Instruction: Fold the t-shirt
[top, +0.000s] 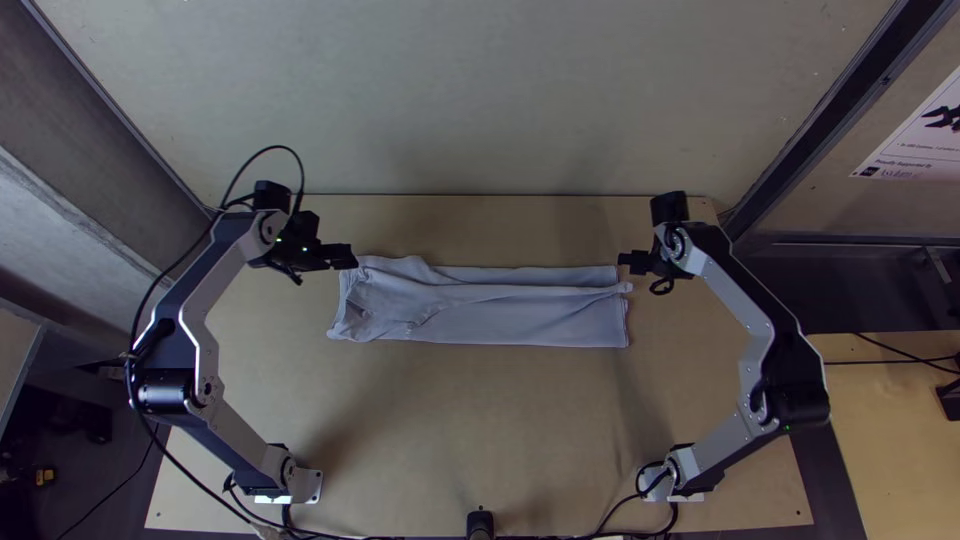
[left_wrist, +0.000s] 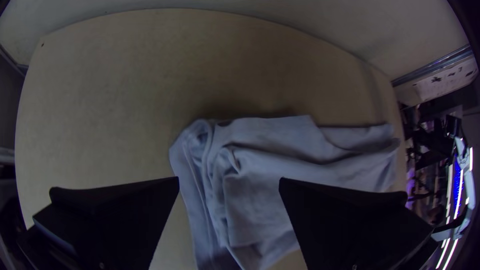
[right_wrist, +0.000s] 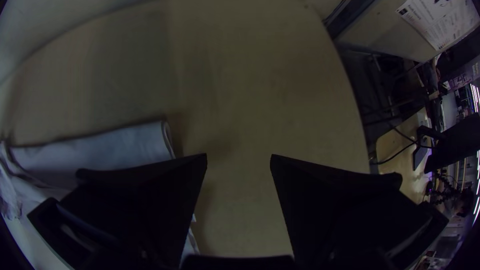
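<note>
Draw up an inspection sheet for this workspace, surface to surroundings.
Surface: light wooden table, soft shadows across it.
Job's things: pale grey-lilac cloth t-shirt, folded into a long strip, rumpled at its left end.
Clutter: small black upright fitting at the near edge.
Grippers: left black gripper open at the shirt's left end; right black gripper open by its right end.
Cables: black cable looping above the left gripper; black cables at the right arm's base.
Surroundings: pale grey wall, white printed sheet at right.

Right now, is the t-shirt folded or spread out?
Folded: the pale grey-blue cloth t-shirt lies as a long narrow strip, layers overlapping lengthwise.
</note>
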